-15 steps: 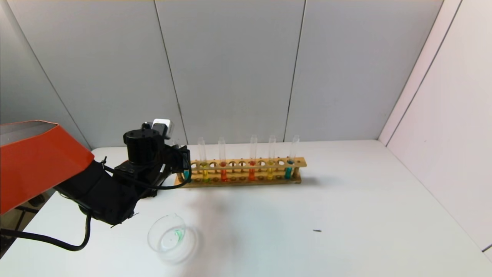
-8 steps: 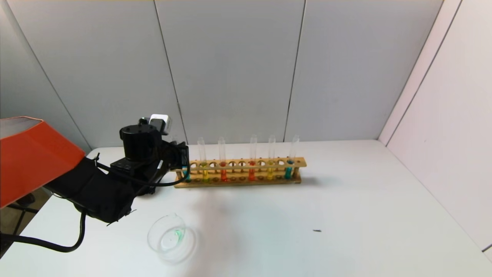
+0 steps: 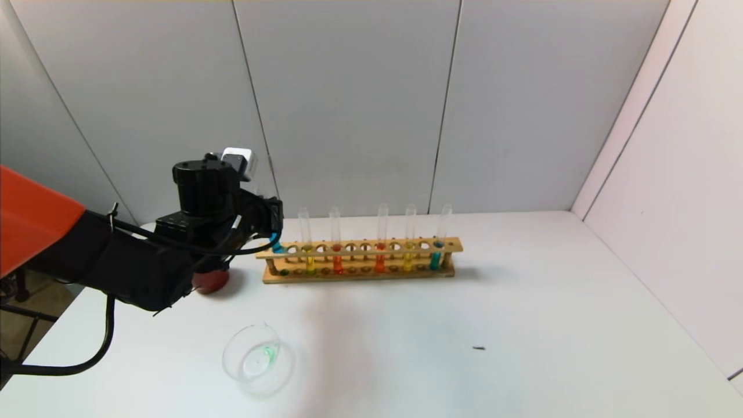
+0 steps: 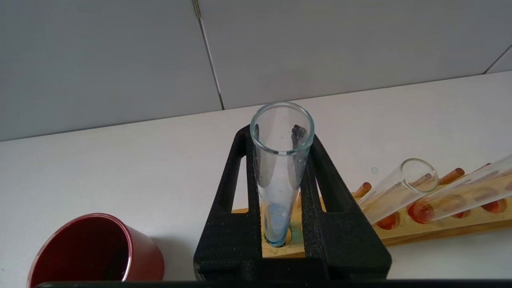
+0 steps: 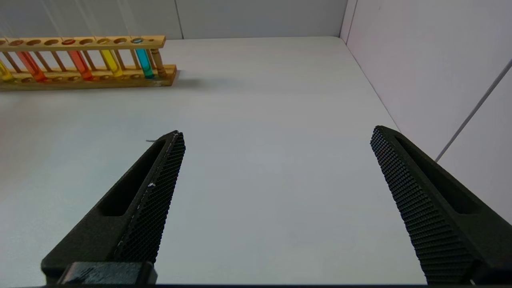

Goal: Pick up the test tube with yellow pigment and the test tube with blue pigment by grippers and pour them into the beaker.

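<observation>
My left gripper [image 3: 270,225] is shut on the test tube with blue pigment [image 3: 277,246], lifted at the left end of the wooden rack [image 3: 371,274]. In the left wrist view the fingers [image 4: 240,192] clamp this upright tube [image 4: 280,188], whose blue bottom sits at the top rail's end hole. Two yellow tubes [image 3: 310,264] [image 3: 408,261] stand in the rack. The clear beaker [image 3: 255,355] sits on the table nearer me, with a green trace inside. My right gripper [image 5: 276,134] is open and empty over bare table, outside the head view.
A dark-red cup [image 3: 210,280] stands left of the rack, below my left arm; it also shows in the left wrist view [image 4: 96,252]. The rack also holds two orange-red tubes [image 3: 338,262] and a teal tube [image 3: 435,259]. A small dark speck [image 3: 479,348] lies on the table.
My left gripper has risen, lifting the blue tube up through the rack's left end. The red cup has come into sight under the arm.
</observation>
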Motion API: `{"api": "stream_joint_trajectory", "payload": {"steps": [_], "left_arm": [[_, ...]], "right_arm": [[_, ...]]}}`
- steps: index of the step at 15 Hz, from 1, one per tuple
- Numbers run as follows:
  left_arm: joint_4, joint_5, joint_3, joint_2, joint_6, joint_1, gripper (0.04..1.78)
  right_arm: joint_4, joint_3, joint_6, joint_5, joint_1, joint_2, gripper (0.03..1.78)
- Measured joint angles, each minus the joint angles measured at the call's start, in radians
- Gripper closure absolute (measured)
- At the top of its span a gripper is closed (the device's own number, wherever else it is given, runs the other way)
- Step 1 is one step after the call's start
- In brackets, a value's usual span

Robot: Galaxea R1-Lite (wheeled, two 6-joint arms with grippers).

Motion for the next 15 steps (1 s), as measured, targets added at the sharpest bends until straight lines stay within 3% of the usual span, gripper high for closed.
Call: {"api": "stream_joint_trajectory", "payload": {"steps": [12,15], "left_arm": [[0.313,0.037,-0.146,-0.201,0.016,-0.033,1.50],[0.400,0.064,-0.128,-0.281,0.015,-0.051,1.50]], "right_arm": [[0.000,0.000,0.000,0.000,0.000,0.000,0.11],[0.000,0.000,0.000,0.000,0.000,0.000,0.11]]}}
